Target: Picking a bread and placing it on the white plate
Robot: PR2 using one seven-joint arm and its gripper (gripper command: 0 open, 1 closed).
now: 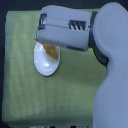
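The white plate (46,62) lies on the green cloth, left of centre in the exterior view. On its far part a piece of golden-orange bread (50,50) shows, mostly hidden under my grey gripper housing (62,30). The housing hangs right over the plate's far edge and covers the fingers, so their state does not show. Whether the bread rests on the plate or hangs in the fingers I cannot tell.
A yellow-green cloth (20,85) covers the table. The robot's large grey arm (112,80) fills the exterior view's right side. Small dark and light objects (50,126) sit along the bottom edge.
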